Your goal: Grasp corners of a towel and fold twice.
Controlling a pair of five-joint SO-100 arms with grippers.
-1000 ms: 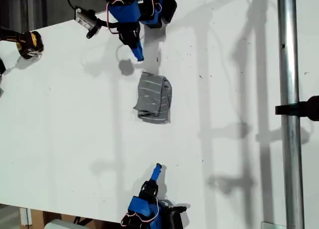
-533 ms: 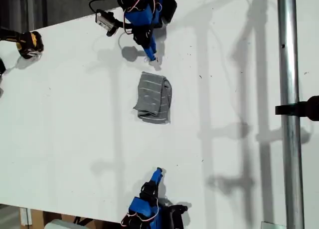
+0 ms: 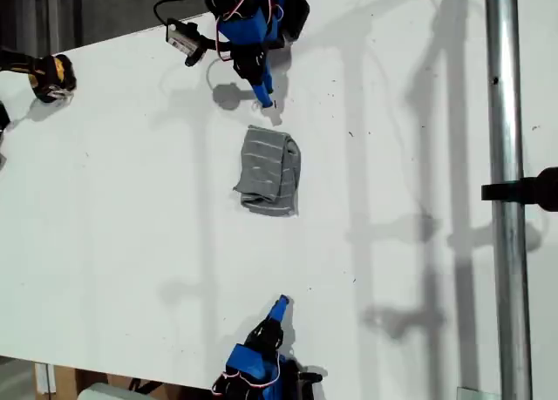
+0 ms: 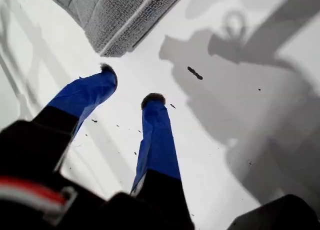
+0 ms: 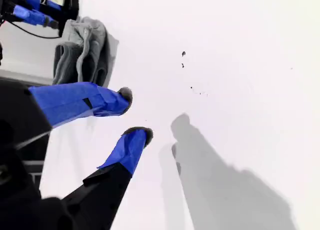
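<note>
The towel [image 3: 270,171] lies bunched and folded into a small grey striped bundle in the middle of the white table [image 3: 113,208]. My first gripper [image 3: 266,99] comes from the exterior view's top and hovers just short of the towel, apart from it. In the first wrist view its blue fingers [image 4: 131,84] stand open and empty, with the towel's [image 4: 115,14] folded edge just beyond them. My second gripper [image 3: 280,304] sits near the exterior view's bottom edge, far from the towel. It is open and empty [image 5: 134,115], the towel [image 5: 82,52] distant. Single corners are hidden in the folds.
A yellow and black object [image 3: 51,76] lies at the exterior view's upper left. A metal pole [image 3: 506,191] with a black clamp [image 3: 534,189] runs down the exterior view's right side. A small camera [image 3: 181,39] sticks out from the first arm.
My first gripper swung toward the exterior view's right and now points at the towel's upper edge. My second gripper drew back slightly toward the exterior view's bottom. The towel stayed put.
</note>
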